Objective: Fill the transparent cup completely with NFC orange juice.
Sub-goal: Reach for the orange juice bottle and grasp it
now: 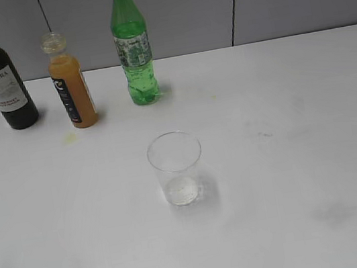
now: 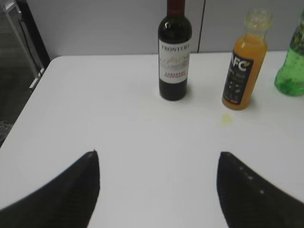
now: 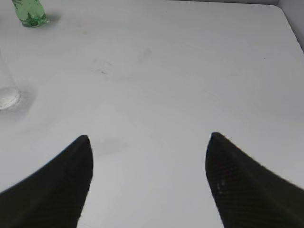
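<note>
The transparent cup (image 1: 176,168) stands empty mid-desk for pouring; NFC orange juice (image 1: 72,86) waits near the far-left corner; both hands gape, holding nothing.

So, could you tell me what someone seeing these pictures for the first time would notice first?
Probably the row of three bottles at the back of the white table: a dark glass wine bottle on the left, a small clear bottle of cloudy orange juice beside it, and a green plastic soda bottle to the right. Next, the short clear plastic cup standing alone mid-table, empty. Both claws, left and right, are open and hold nothing.
</note>
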